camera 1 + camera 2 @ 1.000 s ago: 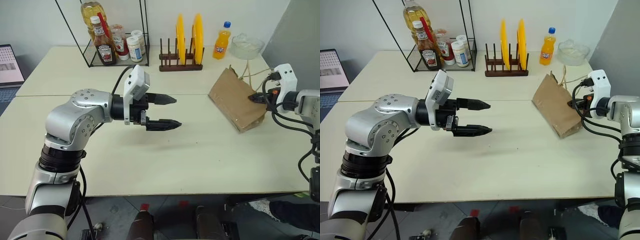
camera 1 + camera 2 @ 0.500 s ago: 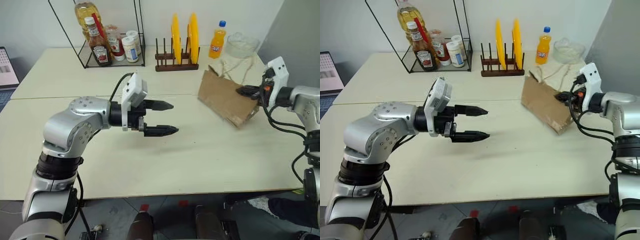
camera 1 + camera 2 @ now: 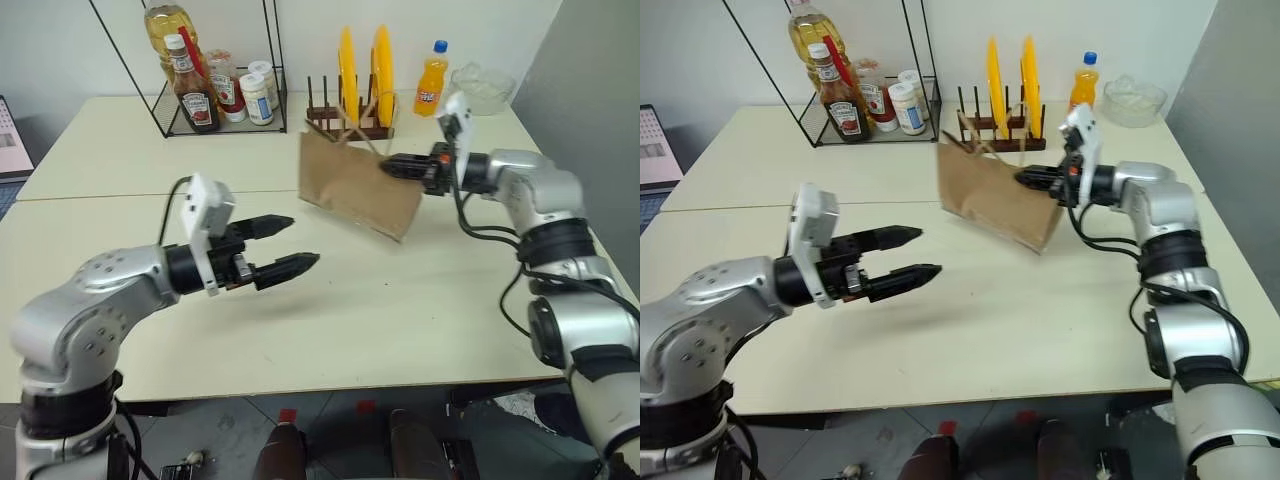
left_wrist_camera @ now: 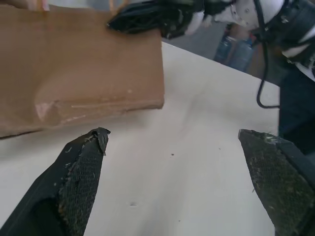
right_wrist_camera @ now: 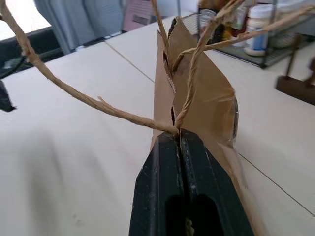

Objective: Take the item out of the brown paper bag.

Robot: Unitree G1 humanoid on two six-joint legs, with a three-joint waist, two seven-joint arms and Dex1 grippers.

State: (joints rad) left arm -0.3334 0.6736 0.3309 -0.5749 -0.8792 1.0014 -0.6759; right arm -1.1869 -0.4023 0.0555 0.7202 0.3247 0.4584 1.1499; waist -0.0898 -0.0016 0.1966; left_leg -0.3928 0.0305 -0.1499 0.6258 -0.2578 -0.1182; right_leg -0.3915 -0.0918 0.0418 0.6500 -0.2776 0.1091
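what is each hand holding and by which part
The right hand pinches the brown paper bag at its top edge by the string handles. The left hand is open, holding nothing.

Two cream tables (image 3: 120,150) abut before a white wall (image 3: 80,50).

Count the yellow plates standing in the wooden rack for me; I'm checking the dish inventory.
2. Both round yellow plates stand upright on edge, side by side, in the dark wooden rack behind the creased brown paper bag: one nearer the wire shelf, one nearer the orange soda bottle. The bag may hide something lower down.

Cream table (image 3: 420,320), wire rack (image 3: 215,100) holding ketchup bottle (image 3: 195,95), yellow plates (image 3: 365,60) in wooden stand, orange soda bottle (image 3: 431,78)
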